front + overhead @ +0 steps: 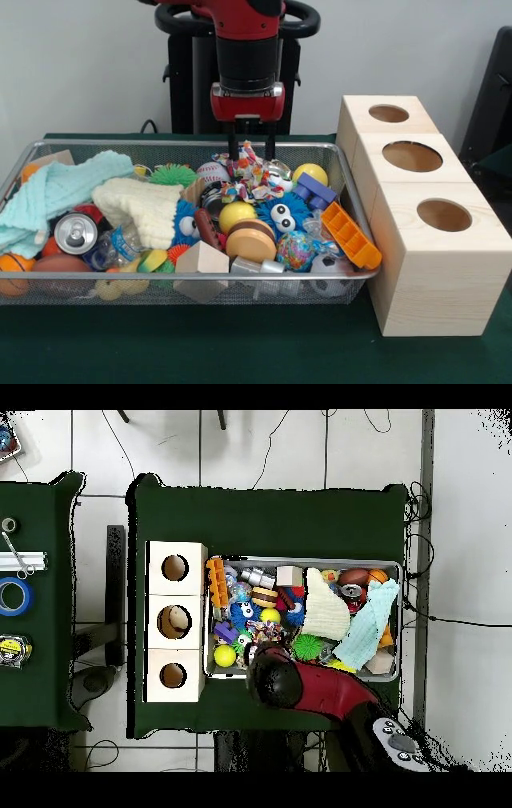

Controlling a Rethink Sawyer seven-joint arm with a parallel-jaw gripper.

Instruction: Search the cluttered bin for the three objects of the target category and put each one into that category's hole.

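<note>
Only front view shows fingers (250, 149) spread above bin (48, 146).

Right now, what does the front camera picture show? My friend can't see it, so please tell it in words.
A red and black robot arm hangs its open gripper over a colourful knotted rope toy at the back of the bin, a wire basket crammed with toys, balls and cloths. Three pale wooden cubes with round holes stand beside it.

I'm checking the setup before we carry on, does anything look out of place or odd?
Mostly normal clutter. One thing stands out: the orange plastic toy lies tilted on the rim of the bin at the corner beside the wooden cube, partly over the edge, so it might slip out. Nothing looks spilled on the table.
</note>
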